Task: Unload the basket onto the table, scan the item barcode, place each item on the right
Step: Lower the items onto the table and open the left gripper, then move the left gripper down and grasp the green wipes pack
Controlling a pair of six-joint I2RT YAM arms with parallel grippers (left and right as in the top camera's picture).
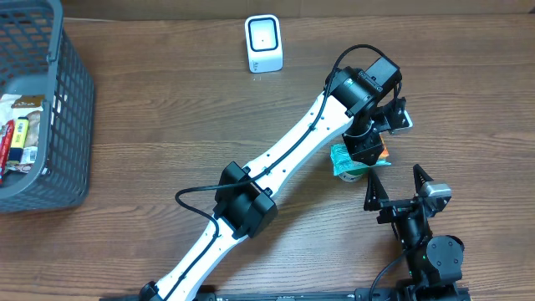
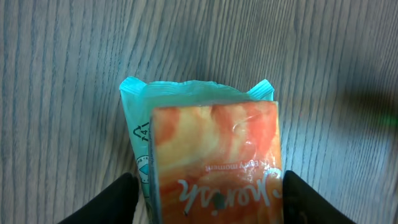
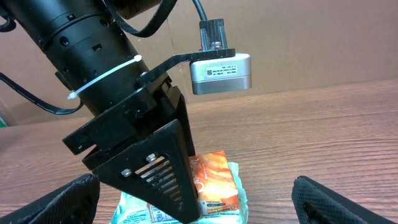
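Observation:
The item is an orange-printed packet [image 2: 214, 143] on a teal wrapper, raised off the wooden table right of centre [image 1: 353, 164]. My left gripper [image 2: 205, 196] reaches straight down over it, with one black finger against each long side of the packet, closing on it. In the right wrist view the left arm's finger [image 3: 155, 168] covers the packet's [image 3: 214, 180] left part. My right gripper [image 1: 395, 180] stands open just in front of the packet with nothing between its fingers. No barcode is clearly visible in any view. A white scanner [image 1: 263, 43] stands at the back centre.
A grey plastic basket [image 1: 71, 100] holding several packaged goods sits at the left edge. The left arm stretches diagonally from the front edge to the packet. Cardboard walls stand behind the table in the right wrist view.

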